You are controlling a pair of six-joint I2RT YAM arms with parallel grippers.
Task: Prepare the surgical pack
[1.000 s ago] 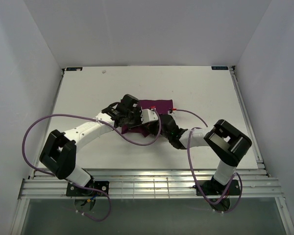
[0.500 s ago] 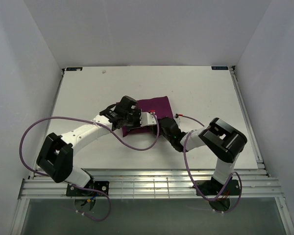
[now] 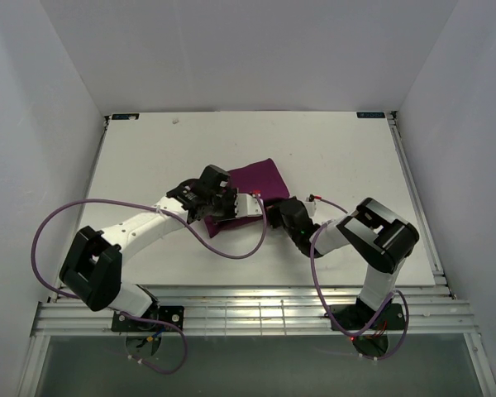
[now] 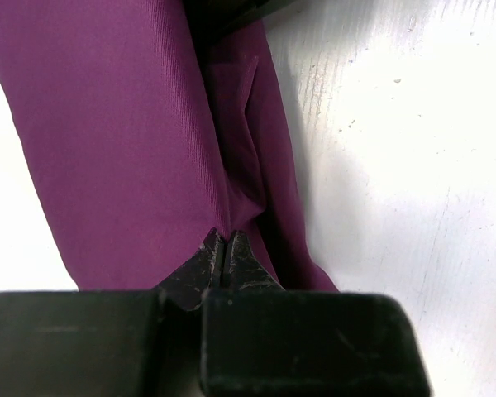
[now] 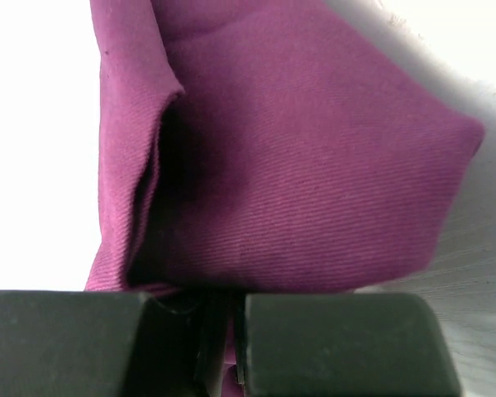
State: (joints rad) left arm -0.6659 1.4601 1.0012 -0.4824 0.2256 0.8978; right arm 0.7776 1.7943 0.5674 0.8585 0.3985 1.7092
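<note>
Cloth turned since a second ago, far corner now swung left; right tool moved a little away from left. Cloth lies folded mid-worktop. Left tool pinches near fold; right tool clamps opposite edge. Best move: both tools together, even tension, so folds hold.

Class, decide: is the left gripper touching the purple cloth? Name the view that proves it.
Touching. The left wrist view shows the left gripper's closed fingertips pinching a fold of the purple cloth, with no gap between them.
</note>
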